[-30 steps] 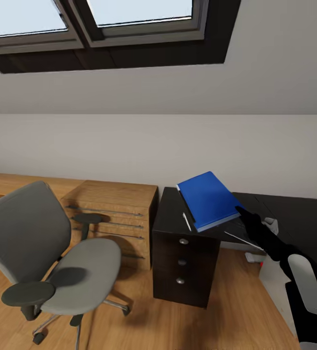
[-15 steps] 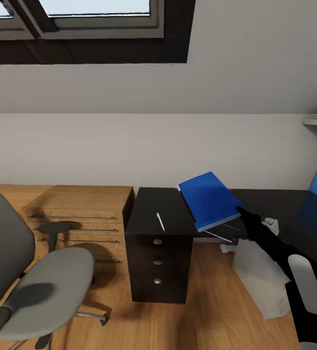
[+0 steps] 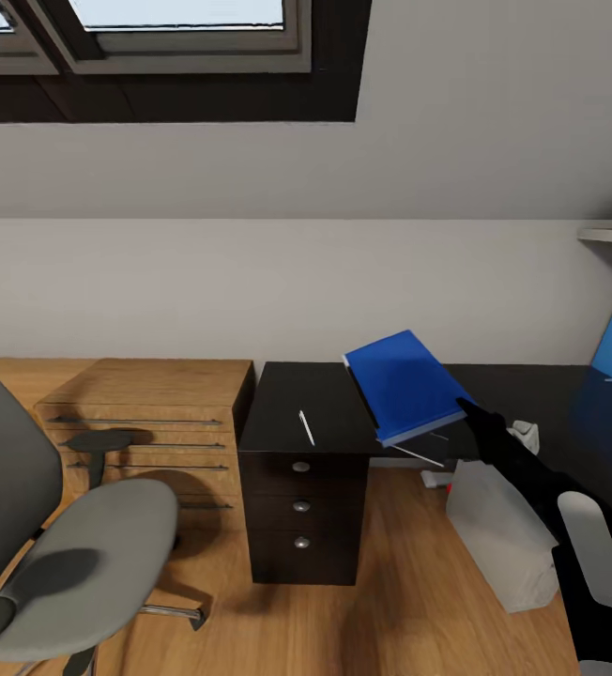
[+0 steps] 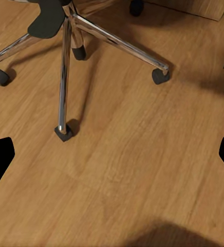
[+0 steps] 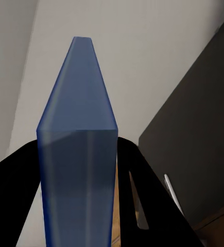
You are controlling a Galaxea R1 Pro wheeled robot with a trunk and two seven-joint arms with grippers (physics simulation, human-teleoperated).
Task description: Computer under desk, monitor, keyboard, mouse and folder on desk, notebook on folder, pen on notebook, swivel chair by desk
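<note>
The right tool (image 3: 463, 406) pinches the blue folder (image 3: 402, 383) by its near corner, holding it tilted in the air above the black worktop (image 3: 297, 406); in the right wrist view the folder (image 5: 78, 154) sits edge-on between the 2 black fingers (image 5: 137, 180). The left tool (image 4: 112, 154) hangs over the wooden floor (image 4: 132, 170) beside the swivel chair's chrome base (image 4: 65, 56), its fingers spread and holding nothing.

The step in hand looks like setting the folder down on the worktop. A white pen (image 3: 306, 427) lies on the worktop above the 3 drawers (image 3: 301, 507), just beside the folder's lower edge, so the folder is best lowered clear of it, or the pen could be trapped under it or knocked off. The folder should be levelled before release, since a tilted drop from a corner grip could let it slide off the front edge. The pale computer tower (image 3: 498, 535) stands on the floor under the worktop, beside the drawers. No mouse or keyboard can be made out near the folder, so the right spot cannot be judged yet. The swivel chair (image 3: 81, 526) stands well apart from the worktop, in front of a wooden chest (image 3: 146, 413).
</note>
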